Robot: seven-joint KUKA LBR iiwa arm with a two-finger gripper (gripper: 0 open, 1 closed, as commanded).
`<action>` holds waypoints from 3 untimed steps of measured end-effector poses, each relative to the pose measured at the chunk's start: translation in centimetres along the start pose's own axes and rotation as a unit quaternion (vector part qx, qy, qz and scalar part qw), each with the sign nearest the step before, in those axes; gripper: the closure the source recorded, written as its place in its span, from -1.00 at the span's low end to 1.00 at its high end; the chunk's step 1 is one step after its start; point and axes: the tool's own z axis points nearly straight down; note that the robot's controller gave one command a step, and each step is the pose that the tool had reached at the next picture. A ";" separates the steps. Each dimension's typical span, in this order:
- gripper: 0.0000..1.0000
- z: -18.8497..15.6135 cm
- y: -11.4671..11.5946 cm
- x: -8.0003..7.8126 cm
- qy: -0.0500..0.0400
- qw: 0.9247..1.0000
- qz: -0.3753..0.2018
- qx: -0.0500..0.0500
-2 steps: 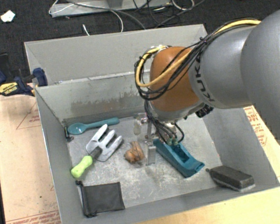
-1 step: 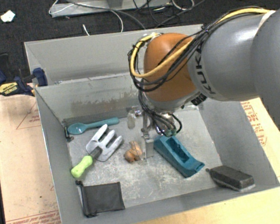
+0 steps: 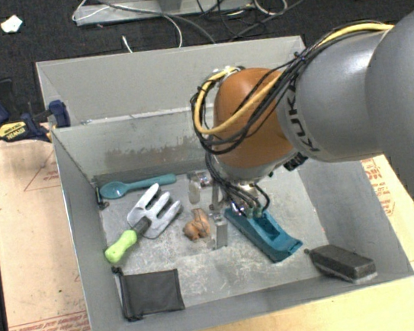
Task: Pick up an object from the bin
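Gripper [image 3: 208, 222] is low in the bin [image 3: 84, 218], near the floor's middle, hanging under the orange wrist cover. Fingers [image 3: 218, 228] look spread, not pinching anything; one metal tip sits toward the back wall and the other nearer the camera.

Likely target is the small brown lump [image 3: 196, 229]. It lies on the floor just left of the nearer finger, close to the gap between the two. I can't tell if it's touching, and it isn't lifted. The open stance low over it reads as set up to close, so this is probably the pre-grasp step, with the pick not yet done.

- Blue tool [image 3: 268, 238]: just right of the fingers, lying at a slant, far end tucked under the wrist. It's close enough to foul a closing finger.
- White fork with green handle [image 3: 147, 217]: left of the fingers, just beyond the lump, flat on the floor.
- Teal spoon [image 3: 137, 185]: left and behind the fingers, along the back wall.
- Black pouch [image 3: 150, 293]: well left and in front, in the corner.
- Grey block [image 3: 343, 262]: well right and in front, against the front wall.

Everything lies singly, not heaped, so the fingers have room to straddle the lump. The lump is small and rounded, so it may roll or slip out if the close is off-centre.
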 end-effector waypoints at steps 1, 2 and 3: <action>-1.00 0.9 -1.2 2.9 -0.002 1.000 0.000 0.000; -1.00 3.5 -1.4 2.6 -0.004 1.000 -0.016 -0.001; 1.00 2.4 -0.7 2.4 -0.006 0.999 -0.036 -0.001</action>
